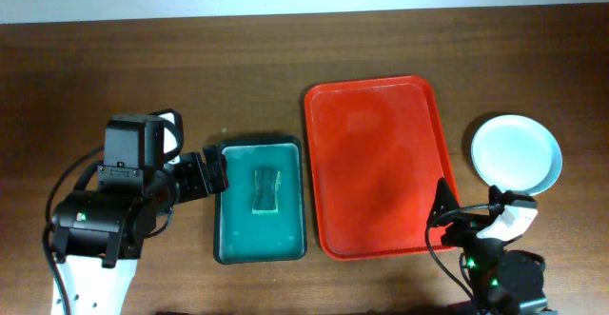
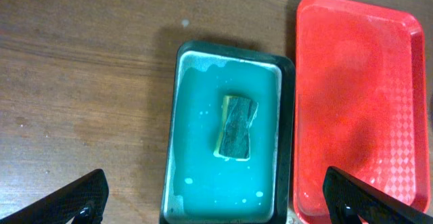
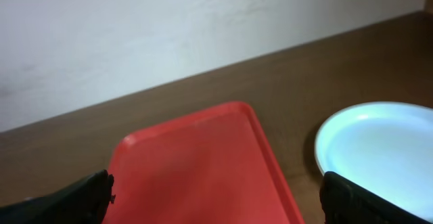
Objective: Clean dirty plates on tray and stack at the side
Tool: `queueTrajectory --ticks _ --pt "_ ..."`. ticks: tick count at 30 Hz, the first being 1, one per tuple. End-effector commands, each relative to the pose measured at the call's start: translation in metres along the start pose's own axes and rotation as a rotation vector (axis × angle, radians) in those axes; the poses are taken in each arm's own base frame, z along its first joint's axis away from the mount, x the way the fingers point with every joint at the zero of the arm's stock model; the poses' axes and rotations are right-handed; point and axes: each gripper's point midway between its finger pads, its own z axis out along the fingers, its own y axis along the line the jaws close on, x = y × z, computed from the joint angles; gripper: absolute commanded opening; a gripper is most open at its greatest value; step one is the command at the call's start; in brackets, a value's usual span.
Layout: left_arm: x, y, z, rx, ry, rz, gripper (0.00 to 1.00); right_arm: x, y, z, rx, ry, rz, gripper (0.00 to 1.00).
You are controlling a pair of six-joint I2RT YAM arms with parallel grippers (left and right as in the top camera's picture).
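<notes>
The red tray (image 1: 376, 167) lies bare in the middle of the table; it also shows in the left wrist view (image 2: 355, 95) and the right wrist view (image 3: 196, 170). Pale blue-white plates (image 1: 517, 153) sit stacked on the table right of the tray, also seen in the right wrist view (image 3: 379, 153); I cannot tell how many. My left gripper (image 1: 211, 175) is open and empty at the left edge of the teal tray; its fingers frame the left wrist view (image 2: 216, 204). My right gripper (image 1: 444, 204) is open and empty over the red tray's front right corner (image 3: 216, 200).
A dark teal-green tray (image 1: 260, 201) holding teal water and a sponge (image 1: 265, 189) stands left of the red tray; both show in the left wrist view (image 2: 291, 116), sponge (image 2: 237, 126). A pale wall runs along the table's back edge (image 3: 169, 28).
</notes>
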Motion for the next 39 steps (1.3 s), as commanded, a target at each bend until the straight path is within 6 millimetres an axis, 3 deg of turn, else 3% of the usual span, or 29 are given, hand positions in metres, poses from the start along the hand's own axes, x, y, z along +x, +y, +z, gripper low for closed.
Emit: queueTrajectory --ticks 1,6,9,12,33,37,39 --pt "-0.003 -0.001 -0.004 0.007 -0.015 0.003 0.99 0.017 -0.01 0.006 0.008 -0.035 0.001 0.98" --pt "-0.003 -0.001 -0.004 0.007 -0.015 0.003 0.99 0.022 -0.008 0.029 -0.049 -0.201 0.03 0.98" --pt "-0.003 -0.001 -0.004 0.007 -0.015 0.003 0.99 0.026 -0.009 0.03 -0.045 -0.19 0.027 0.98" --pt "-0.003 -0.001 -0.004 0.007 -0.015 0.003 0.99 0.043 -0.014 0.033 -0.022 -0.119 0.015 0.98" --pt "-0.003 -0.001 -0.004 0.007 -0.015 0.003 0.99 0.043 -0.014 0.033 -0.022 -0.118 0.015 0.98" --pt "0.01 0.002 -0.003 -0.008 0.039 0.005 0.99 0.043 -0.014 0.033 -0.022 -0.118 0.015 0.98" --pt "0.005 0.005 -0.008 -0.024 -0.003 0.009 0.99 0.043 -0.014 0.033 -0.022 -0.118 0.015 0.98"
